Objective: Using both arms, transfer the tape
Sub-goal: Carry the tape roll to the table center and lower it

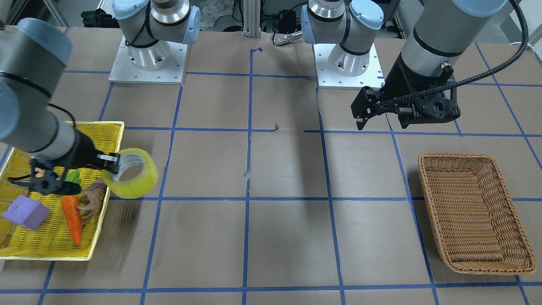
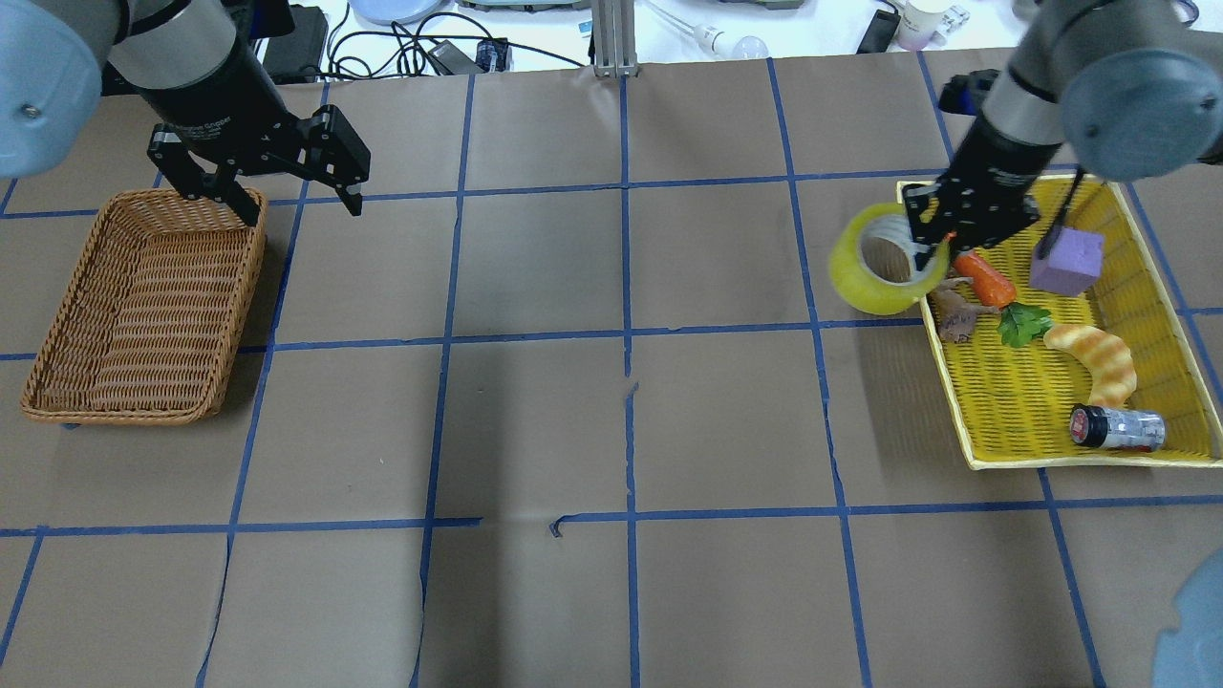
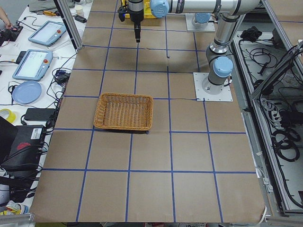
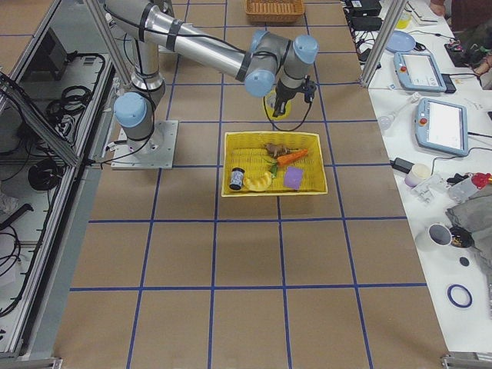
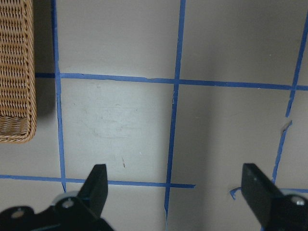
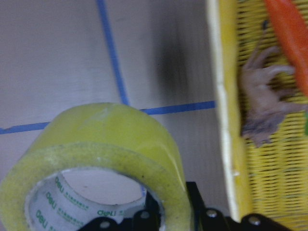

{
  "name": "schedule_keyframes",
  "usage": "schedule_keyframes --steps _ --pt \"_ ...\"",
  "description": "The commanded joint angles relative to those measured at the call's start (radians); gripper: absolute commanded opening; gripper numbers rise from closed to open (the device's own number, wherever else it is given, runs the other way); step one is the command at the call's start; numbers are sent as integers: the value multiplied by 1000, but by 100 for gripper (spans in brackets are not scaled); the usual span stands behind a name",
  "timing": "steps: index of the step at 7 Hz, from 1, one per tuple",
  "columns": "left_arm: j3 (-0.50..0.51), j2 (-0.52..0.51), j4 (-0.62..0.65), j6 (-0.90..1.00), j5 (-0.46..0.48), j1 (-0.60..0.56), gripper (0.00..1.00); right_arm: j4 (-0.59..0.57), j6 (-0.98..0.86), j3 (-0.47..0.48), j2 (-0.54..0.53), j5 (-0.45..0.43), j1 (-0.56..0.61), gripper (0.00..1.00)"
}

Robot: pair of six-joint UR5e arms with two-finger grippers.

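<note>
Right gripper [image 2: 922, 250] is clamped on the tape [image 2: 884, 263], and what a clear look at it. It's a wide roll, glossy and translucent yellow-green, and the wound layers look paler and cloudy along the edge that faces the wrist camera. Inside is a white core with small green lettering printed around it. The gripper pinches the roll's wall, one finger inside the core and one on the outer face. The roll hangs tilted in the gripper with its open end turned up. It is held over the bench [image 2: 631, 287], just outside the rim of the yellow tray [image 2: 965, 449] on the side nearer the middle, and its shadow falls on the brown paper below.

In the tray lie a carrot [image 2: 989, 280], a purple block [image 2: 1065, 261], a croissant-shaped bread toy [image 2: 1099, 358], a small dark-capped bottle [image 2: 1116, 427] and a little animal-shaped toy [image 6: 264, 101] close to the rim.

Across the bench, well apart from all that, the left gripper [image 2: 303, 210] hovers with its jaws spread wide and nothing between them. It is just beside a corner of the wicker basket [image 2: 57, 382], with blue grid lines under it.
</note>
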Motion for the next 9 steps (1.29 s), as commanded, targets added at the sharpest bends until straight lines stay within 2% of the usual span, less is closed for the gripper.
schedule_keyframes --steps 1,3,4,7,8,9 --pt "0 0 -1 0 0 -1 100 -90 380 16 25 26 260 0" --pt "-2 -2 -2 -3 -1 1 100 -231 664 45 95 95 464 0" --pt "-2 -2 -2 -1 0 1 100 -265 740 51 132 116 517 0" --pt "-12 -2 0 -1 0 1 100 -270 757 97 180 124 560 2" --pt "-12 -2 2 -1 0 1 100 -273 759 103 179 121 560 53" --pt "-12 -2 2 -3 0 1 100 -272 759 100 179 121 560 69"
